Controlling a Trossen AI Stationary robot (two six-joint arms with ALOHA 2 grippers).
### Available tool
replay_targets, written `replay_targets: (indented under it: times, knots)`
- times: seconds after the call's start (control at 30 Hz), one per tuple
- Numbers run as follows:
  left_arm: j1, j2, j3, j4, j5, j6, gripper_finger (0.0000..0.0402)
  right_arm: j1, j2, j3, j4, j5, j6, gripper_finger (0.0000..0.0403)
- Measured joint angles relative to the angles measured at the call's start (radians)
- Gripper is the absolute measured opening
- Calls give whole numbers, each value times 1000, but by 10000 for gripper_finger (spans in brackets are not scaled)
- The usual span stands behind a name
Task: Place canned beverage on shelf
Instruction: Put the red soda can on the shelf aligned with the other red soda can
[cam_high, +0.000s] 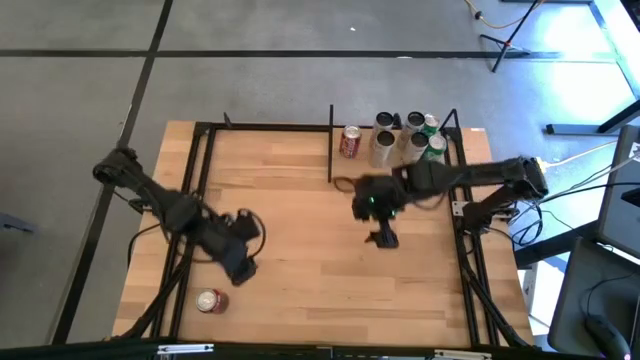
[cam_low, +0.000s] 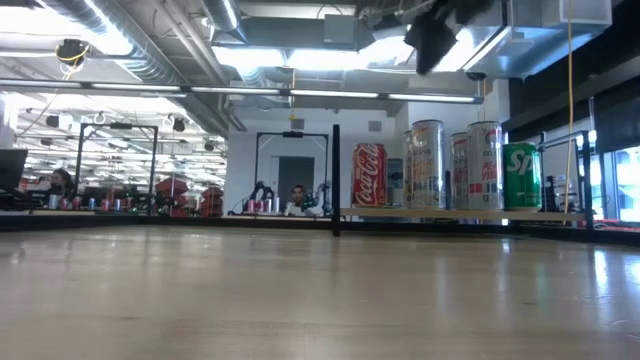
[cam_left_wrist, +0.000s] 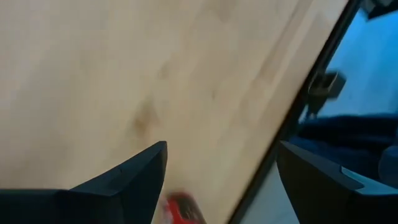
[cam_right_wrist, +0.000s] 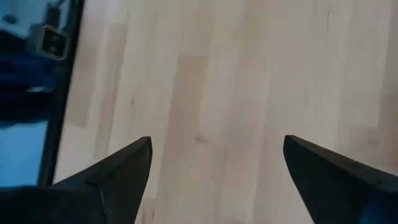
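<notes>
Nearest the front edge of the tabletop (cam_high: 300, 250), far from the shelf (cam_high: 395, 170), one red canned beverage (cam_high: 211, 301) stands upright close to the front left corner, with nothing gripping it. By the look of it, this is the can left to be placed.

A little closer to the shelf, the left claw (cam_high: 240, 268) hovers just beside that can, on its shelf-ward side. In the left wrist view its two dark fingers (cam_left_wrist: 134, 177) stand wide apart with nothing between them, and the red can (cam_left_wrist: 181, 210) shows just past the tips, so the claw appears lined up for a pick but has not closed on anything.

Closer again, the right claw (cam_high: 384, 238) hangs over bare wood just in front of the shelf. Its fingers (cam_right_wrist: 118, 171) are likewise spread wide and hold nothing.

At the back right corner stands the shelf itself, a small wooden board inside black posts and rails. It already carries a row of upright cans: a red cola can (cam_low: 369, 175) at its left end, tall silver cans (cam_low: 427, 164) in the middle, and a green can (cam_low: 521, 175) at its right end.

Judging from this, most of the job is done: several cans are shelved, and one remains. What is left is to grip the can, carry it across the tabletop to the shelf and set it upright among the others.
</notes>
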Motion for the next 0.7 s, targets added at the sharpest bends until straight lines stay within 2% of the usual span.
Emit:
replay_targets:
  times: [0.1,0.17,0.4,0.7]
  knots:
    - [-70,35,0,-1,30,-132,286,63,-32,-125,129,55,105,346]
    - [-100,52,0,3,86,-181,286,93,-38,-183,179,58,152,346]
    - [-144,105,0,-47,310,-339,307,164,-38,-236,198,63,241,346]
    - [-232,186,0,-75,312,-392,388,184,-39,-236,274,88,265,347]
